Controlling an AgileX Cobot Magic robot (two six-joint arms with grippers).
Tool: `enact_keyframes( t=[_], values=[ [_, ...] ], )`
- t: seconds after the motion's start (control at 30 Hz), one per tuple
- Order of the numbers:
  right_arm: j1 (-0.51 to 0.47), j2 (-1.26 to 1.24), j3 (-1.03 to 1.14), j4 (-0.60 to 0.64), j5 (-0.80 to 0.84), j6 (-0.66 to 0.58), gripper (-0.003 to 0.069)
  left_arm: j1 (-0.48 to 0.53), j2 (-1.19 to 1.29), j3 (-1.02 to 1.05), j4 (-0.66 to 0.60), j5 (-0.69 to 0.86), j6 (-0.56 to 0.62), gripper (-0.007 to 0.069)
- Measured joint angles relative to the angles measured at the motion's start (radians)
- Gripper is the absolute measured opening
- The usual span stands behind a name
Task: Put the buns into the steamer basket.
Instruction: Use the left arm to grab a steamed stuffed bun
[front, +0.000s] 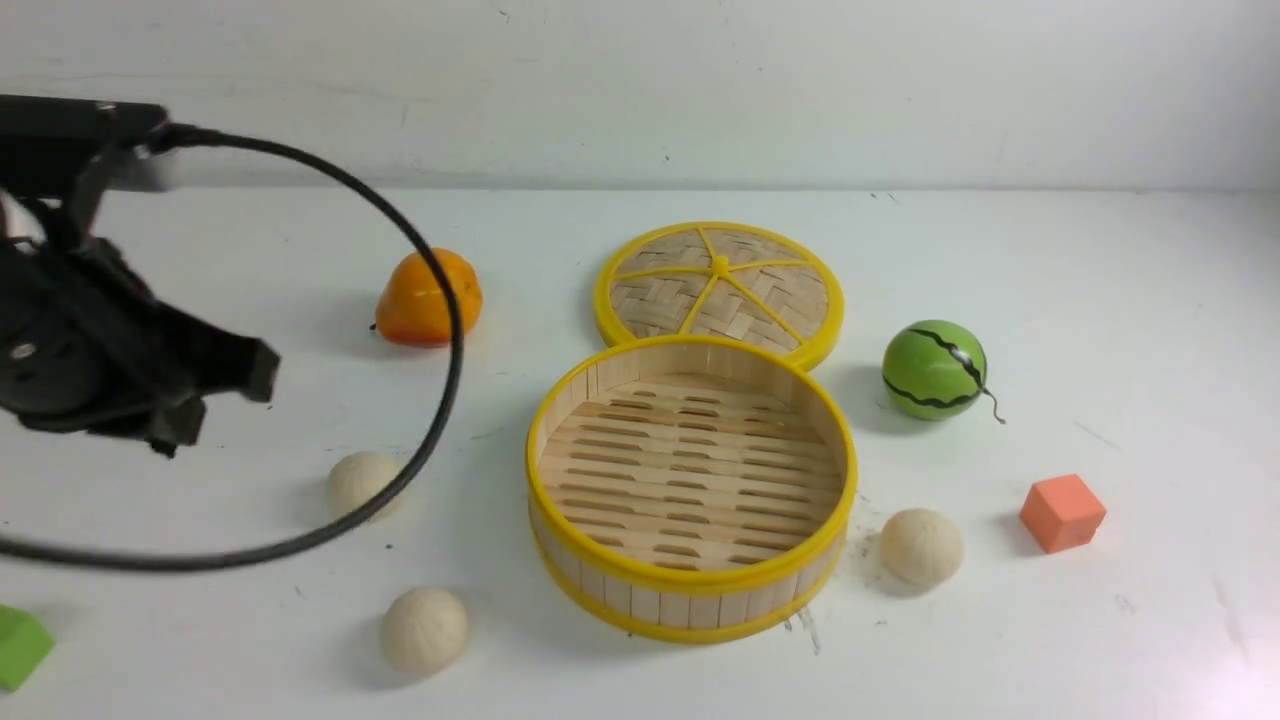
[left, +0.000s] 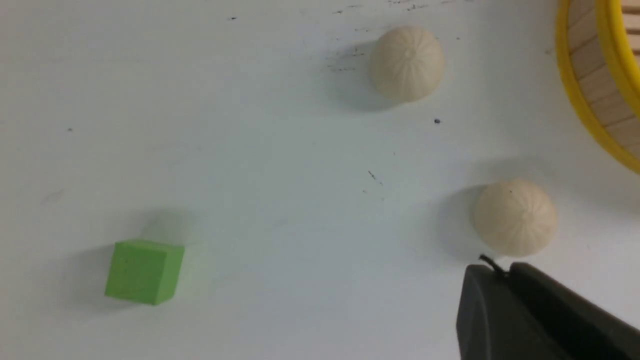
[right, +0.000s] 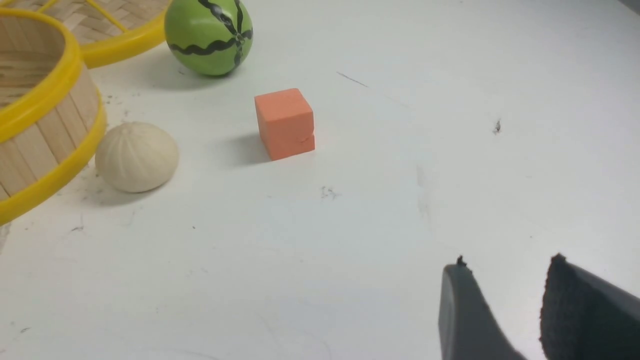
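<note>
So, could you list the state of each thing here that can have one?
steamer basket: upright, uncovered, empty
lid: off, lying flat behind the basket
buns: all three on the table, outside the basket
left pincer: shut, empty
right pincer: open, empty

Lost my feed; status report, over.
Left end effector shut, empty; right end effector open, empty. All three buns outside steamer basket. Lid off, behind it.

No legible text, label, brand, number or sign anywhere — all three views checked.
</note>
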Motion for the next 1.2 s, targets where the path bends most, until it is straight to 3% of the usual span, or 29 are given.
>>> enact_keyframes(
  t=[0.2,0.33,0.5,0.8,1.2],
  values=[
    [0.000,0.000,0.000,0.000,0.000,0.000,0.0239,0.000,0.263,-0.127,0.000,-0.008,-0.010,0.0337],
    [0.000,0.000,0.000,0.000,0.000,0.000,0.0239,0.000,0.399,-0.200,0.011,-0.060,-0.020,0.0446],
    [0.000,0.000,0.000,0.000,0.000,0.000,0.0239,0.000,0.518,-0.261,0.015,-0.096,-0.022,0.0457],
    [0.000,0.000,0.000,0.000,0.000,0.000,0.0239,0.000,0.647,-0.270,0.015,-0.145,-0.045,0.0396],
    [0.000,0.000,0.000,0.000,0.000,0.000,0.0239,0.000,0.669,-0.270,0.058,-0.180,-0.071,0.0394]
  ],
)
